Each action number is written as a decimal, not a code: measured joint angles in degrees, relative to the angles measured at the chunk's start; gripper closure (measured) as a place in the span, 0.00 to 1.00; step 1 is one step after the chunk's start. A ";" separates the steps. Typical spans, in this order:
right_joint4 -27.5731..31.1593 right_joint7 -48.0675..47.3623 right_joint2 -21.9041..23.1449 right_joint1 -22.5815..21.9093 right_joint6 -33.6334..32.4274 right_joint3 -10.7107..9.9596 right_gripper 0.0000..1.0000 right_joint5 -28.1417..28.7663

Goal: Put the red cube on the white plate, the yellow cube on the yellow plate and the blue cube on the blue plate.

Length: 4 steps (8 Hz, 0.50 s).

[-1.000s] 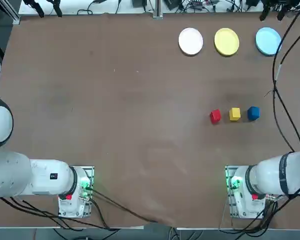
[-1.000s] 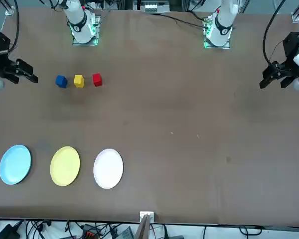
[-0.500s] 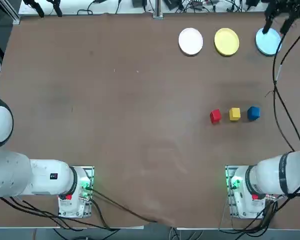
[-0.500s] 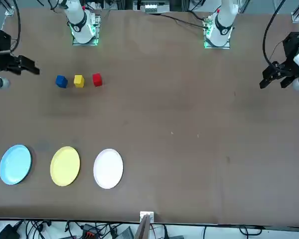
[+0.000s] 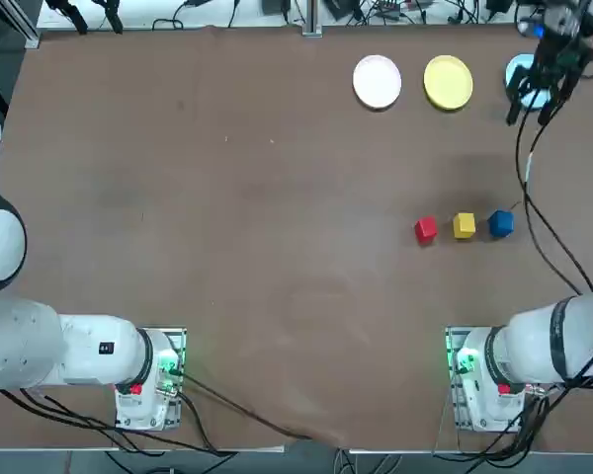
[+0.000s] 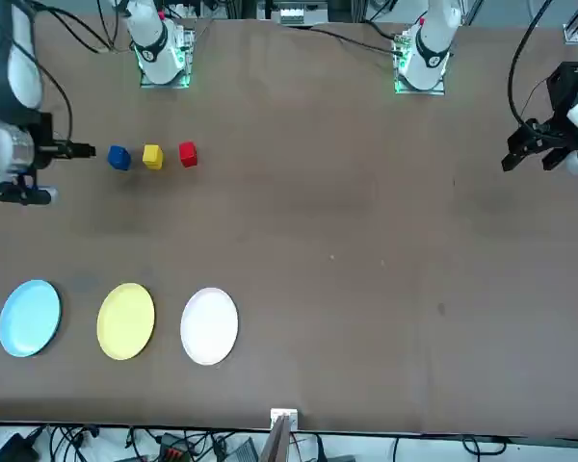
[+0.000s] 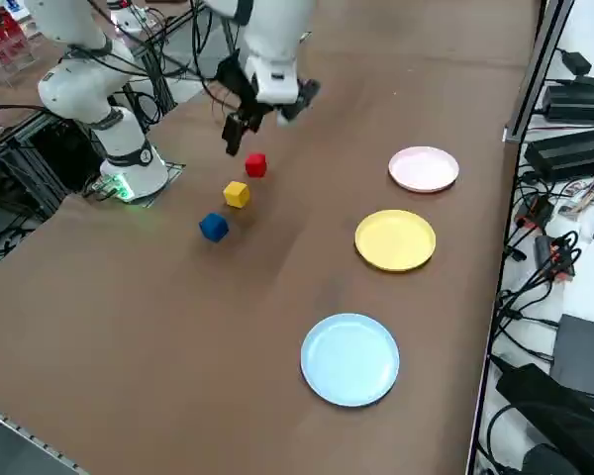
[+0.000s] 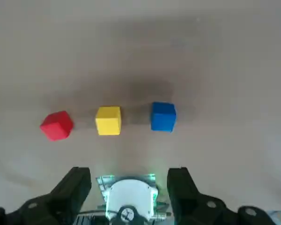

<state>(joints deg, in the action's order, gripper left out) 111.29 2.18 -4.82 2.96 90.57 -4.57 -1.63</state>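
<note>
The red cube (image 5: 425, 229), yellow cube (image 5: 464, 225) and blue cube (image 5: 500, 223) sit in a short row on the brown table (image 5: 227, 197), close together but apart. The white plate (image 5: 377, 81), yellow plate (image 5: 448, 82) and blue plate (image 7: 349, 358) line the far edge, all bare. The right gripper (image 8: 129, 185) hangs above the cubes, fingers wide and holding nothing

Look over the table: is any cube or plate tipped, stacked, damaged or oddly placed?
Nothing stands out. The red cube, yellow cube and blue cube sit apart in a row; the white plate, yellow plate and blue plate lie flat. The right gripper is open, holding nothing.
</note>
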 joint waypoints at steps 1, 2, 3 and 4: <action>9.06 0.01 4.08 2.81 7.85 -0.09 0.01 -0.11; 17.30 0.18 8.05 5.64 14.89 -0.18 0.00 -0.15; 23.65 0.25 10.46 7.48 20.54 -0.22 0.00 -0.16; 28.25 0.20 10.74 8.86 24.38 -0.21 0.00 -0.16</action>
<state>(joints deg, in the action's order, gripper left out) 139.54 2.37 5.92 11.82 114.94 -4.78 -1.79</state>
